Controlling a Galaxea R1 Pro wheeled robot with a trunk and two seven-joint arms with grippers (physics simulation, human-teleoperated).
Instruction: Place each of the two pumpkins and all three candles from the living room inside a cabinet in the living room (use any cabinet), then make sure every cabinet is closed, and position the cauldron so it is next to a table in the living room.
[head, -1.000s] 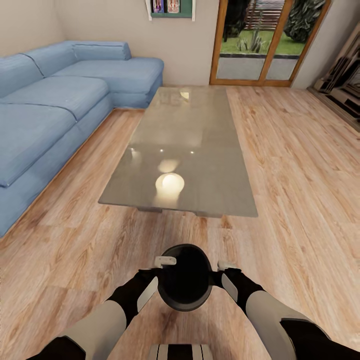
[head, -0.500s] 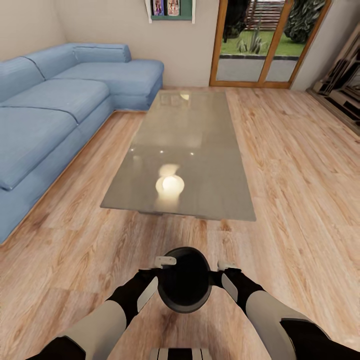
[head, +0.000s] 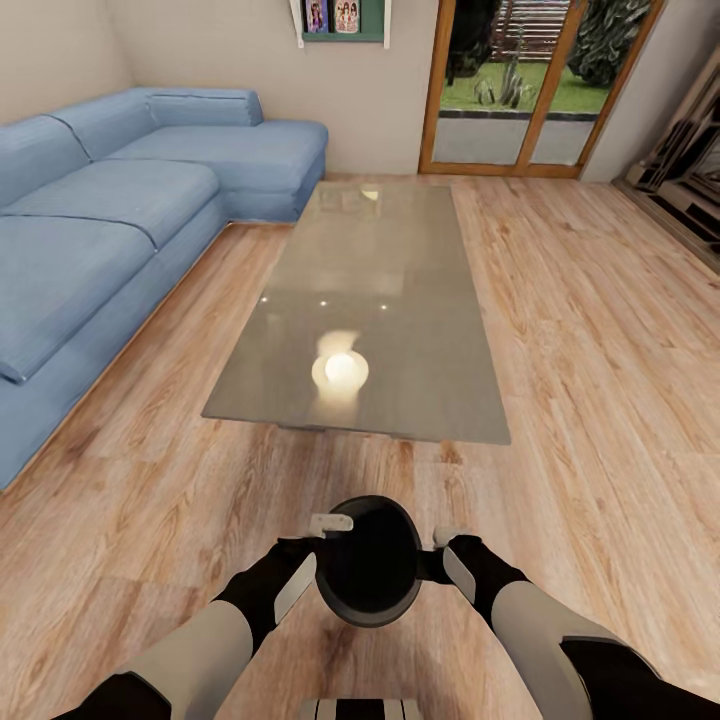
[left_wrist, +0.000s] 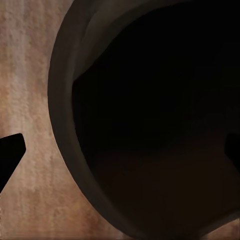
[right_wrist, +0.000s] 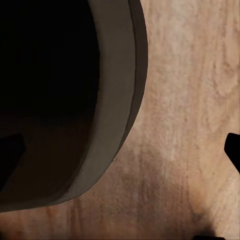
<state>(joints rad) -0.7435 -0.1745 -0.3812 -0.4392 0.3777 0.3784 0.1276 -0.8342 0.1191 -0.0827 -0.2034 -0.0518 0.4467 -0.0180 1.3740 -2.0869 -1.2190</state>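
Note:
The black cauldron (head: 370, 560) sits low over the wood floor just in front of me, mouth up, a short gap from the near end of the glossy coffee table (head: 400, 290). My left gripper (head: 322, 552) is open and straddles its left rim. My right gripper (head: 437, 557) is open at its right rim. In the left wrist view the cauldron (left_wrist: 150, 125) has its wall between the spread fingertips (left_wrist: 10, 152) of the left gripper (left_wrist: 120, 150). In the right wrist view the cauldron's rim (right_wrist: 117, 100) lies between the wide-apart fingers of the right gripper (right_wrist: 125, 150). Pumpkins and candles are out of view.
A blue corner sofa (head: 100, 200) runs along the left side of the table. Glass garden doors (head: 510, 90) stand at the back. A dark furniture unit (head: 690, 170) shows at the right edge. Open wood floor (head: 600, 350) lies right of the table.
The whole view has crept a little, with the table and cauldron sliding slightly down the picture. My right gripper's white finger has shifted a bit lower and nearer the cauldron.

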